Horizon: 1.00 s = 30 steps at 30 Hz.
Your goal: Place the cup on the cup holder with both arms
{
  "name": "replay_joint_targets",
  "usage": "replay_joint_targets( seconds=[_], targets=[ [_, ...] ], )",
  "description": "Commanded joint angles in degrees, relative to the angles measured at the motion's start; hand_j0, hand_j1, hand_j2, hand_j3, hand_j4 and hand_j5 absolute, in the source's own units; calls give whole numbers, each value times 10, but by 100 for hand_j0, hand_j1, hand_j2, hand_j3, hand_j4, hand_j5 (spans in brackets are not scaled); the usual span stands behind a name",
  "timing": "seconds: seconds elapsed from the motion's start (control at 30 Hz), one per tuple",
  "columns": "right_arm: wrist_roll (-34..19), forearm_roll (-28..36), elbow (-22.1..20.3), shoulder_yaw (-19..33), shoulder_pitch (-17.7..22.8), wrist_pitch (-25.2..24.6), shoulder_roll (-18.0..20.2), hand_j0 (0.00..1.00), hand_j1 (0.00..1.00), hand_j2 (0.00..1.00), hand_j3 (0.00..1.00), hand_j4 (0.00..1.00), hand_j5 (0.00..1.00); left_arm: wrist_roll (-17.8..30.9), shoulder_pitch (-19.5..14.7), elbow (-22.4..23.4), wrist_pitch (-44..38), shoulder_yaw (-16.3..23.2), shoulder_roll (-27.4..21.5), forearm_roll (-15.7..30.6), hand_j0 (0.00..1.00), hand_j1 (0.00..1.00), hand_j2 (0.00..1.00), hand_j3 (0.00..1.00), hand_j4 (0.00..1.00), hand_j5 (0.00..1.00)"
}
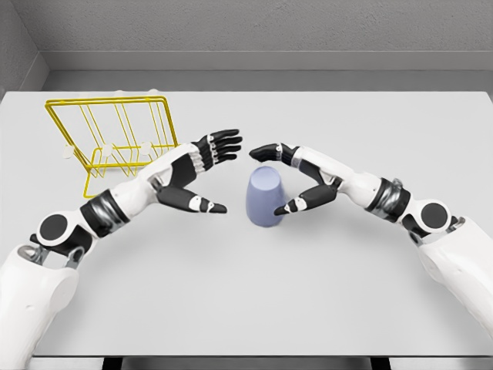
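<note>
while both open hands flank the cup [266, 198], left hand [192, 173] apart, right hand [304, 179] beside it.

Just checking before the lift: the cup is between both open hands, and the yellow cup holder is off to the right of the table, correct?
Not quite. The head view shows the yellow cup holder at the table's back left. The cup does sit between the open left hand and right hand.

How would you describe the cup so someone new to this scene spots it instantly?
Start at the white table and look to its middle, between the two white arms. The cup stands there, right beside the open right hand, with the open left hand on its other side. It is the only solid lavender-blue thing; the yellow wire cup holder at far left is an open frame.
</note>
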State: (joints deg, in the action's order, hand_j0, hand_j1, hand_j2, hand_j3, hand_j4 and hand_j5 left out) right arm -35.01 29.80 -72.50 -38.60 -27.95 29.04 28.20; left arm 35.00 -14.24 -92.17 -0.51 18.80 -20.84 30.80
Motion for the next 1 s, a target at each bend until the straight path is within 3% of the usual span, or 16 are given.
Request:
replay_joint_targets(
  seconds=[0.0,0.23,0.33,0.37,0.43,0.47,0.73,0.8,0.97],
  targets=[
    [0,4,0,1,0,3,4,100,100,100,100,100,100,0,0,-1,12,-14,5,0,100,100,100,100,100,100],
    [0,6,10,27,-11,3,62,100,100,100,100,100,100,0,4,0,12,-13,9,-1,100,100,100,100,100,100],
    [0,5,18,59,-14,2,103,100,100,100,100,100,100,0,1,36,16,-14,21,-1,100,100,100,100,100,100],
    [0,4,21,68,-14,2,117,100,100,100,100,100,100,0,2,35,32,-10,21,0,100,100,100,100,100,100],
    [0,4,22,73,-22,2,142,100,100,100,100,100,100,0,19,-13,35,-6,30,-14,100,100,100,100,100,100],
    [0,3,22,74,-25,2,148,100,100,100,100,100,100,0,24,-13,39,-13,55,-50,100,100,100,100,100,100],
    [0,-7,22,68,-33,2,215,100,100,100,100,100,100,0,26,-13,35,-22,53,-67,100,100,100,100,100,100],
    [0,-40,21,67,-50,3,224,100,100,100,100,100,100,0,25,-6,34,-21,54,-72,100,100,100,100,100,100],
    [0,-71,24,63,-65,1,239,100,100,100,100,100,100,0,8,60,33,-18,70,-88,100,100,100,100,100,100]
  ],
)
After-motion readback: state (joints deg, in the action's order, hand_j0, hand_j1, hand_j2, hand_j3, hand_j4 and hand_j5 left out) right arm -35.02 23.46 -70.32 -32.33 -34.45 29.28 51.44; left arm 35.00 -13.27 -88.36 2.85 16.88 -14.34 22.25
